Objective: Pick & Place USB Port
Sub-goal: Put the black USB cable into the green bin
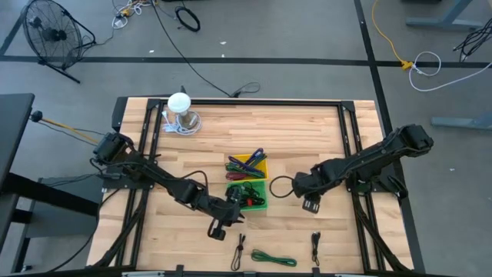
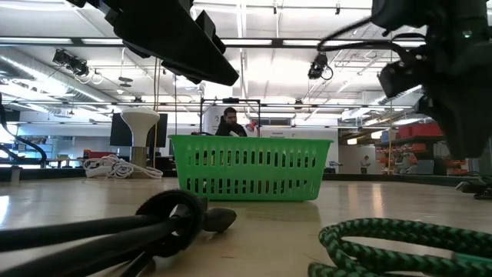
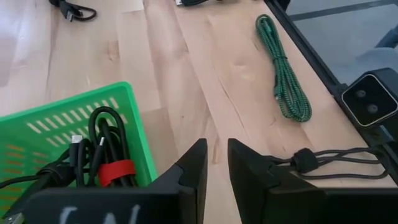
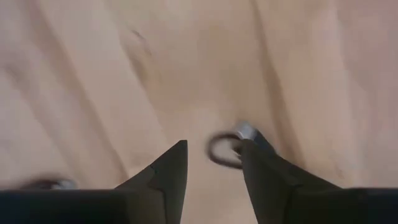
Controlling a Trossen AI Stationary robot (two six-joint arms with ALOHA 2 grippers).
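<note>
**Both grippers low over the table, cables in and around the bins**

Left gripper point(image 1: 219, 228) sits low over the bare wood, just off the front left corner of the green slatted plastic basket point(image 1: 247, 194). Its fingers point(image 3: 193, 171) stand a narrow gap apart with nothing between them. Just beside it, on the wood toward the table's front edge, lies a bundled black USB cable held by a band point(image 3: 323, 160); touching or not, cannot tell. Farther along the front edge lies a coiled green braided cable point(image 3: 285, 78).

Inside the green basket: a bundle of black USB cables with a red strap point(image 3: 102, 158).

Right gripper point(image 1: 310, 202) is over the wood to the right of the basket, with a loop of the arm's own black wire sticking out from its wrist toward the basket. Its fingers point(image 4: 168, 171) are slightly apart, empty; a small metal-ended connector with a ring shape point(image 4: 233, 144) lies on the wood just ahead of them, blurred.

Behind the green basket, touching it, a yellow plastic bin point(image 1: 249, 165) holds mixed coloured cables. Another short black cable point(image 1: 316, 248) lies near the front edge, right of the green one. At the far left corner, a white round-headed lamp on a coil of white cord point(image 1: 180, 111).
</note>
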